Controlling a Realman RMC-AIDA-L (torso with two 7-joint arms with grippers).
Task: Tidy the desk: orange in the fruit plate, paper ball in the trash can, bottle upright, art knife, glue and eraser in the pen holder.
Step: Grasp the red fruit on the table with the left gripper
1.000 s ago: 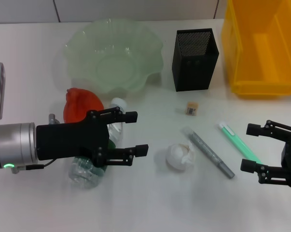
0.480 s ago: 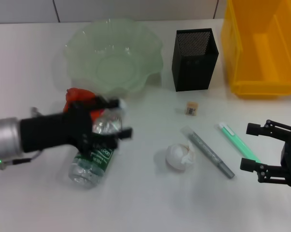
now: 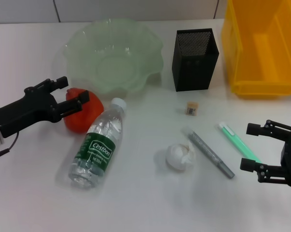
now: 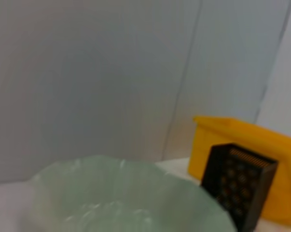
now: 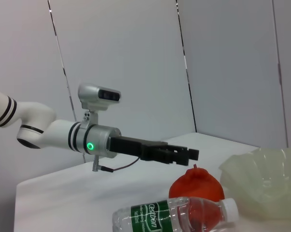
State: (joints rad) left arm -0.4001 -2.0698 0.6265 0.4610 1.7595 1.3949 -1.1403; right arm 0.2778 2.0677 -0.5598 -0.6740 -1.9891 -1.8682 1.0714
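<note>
The red-orange orange [image 3: 80,118] sits on the desk in front of the pale green fruit plate [image 3: 152,46]. My left gripper [image 3: 75,88] hovers open at the orange's far-left side, holding nothing. The bottle [image 3: 99,142] lies on its side beside the orange, cap toward the plate. Mid-desk are the paper ball [image 3: 180,155], the grey art knife [image 3: 210,153], the green glue [image 3: 234,140] and the eraser [image 3: 191,108]. The black pen holder [image 3: 196,58] and yellow trash can [image 3: 261,48] stand at the back. My right gripper [image 3: 246,147] is open at the glue's near end.
The left wrist view shows the fruit plate [image 4: 121,193], the pen holder [image 4: 237,188] and the trash can [image 4: 232,140]. The right wrist view shows the left gripper [image 5: 184,154] above the orange [image 5: 196,186], the bottle [image 5: 174,215] and the fruit plate [image 5: 266,179].
My left gripper has pulled back from over the bottle toward the left, ending beside the orange. The bottle now shows in full, still lying down. The right arm has not moved.
</note>
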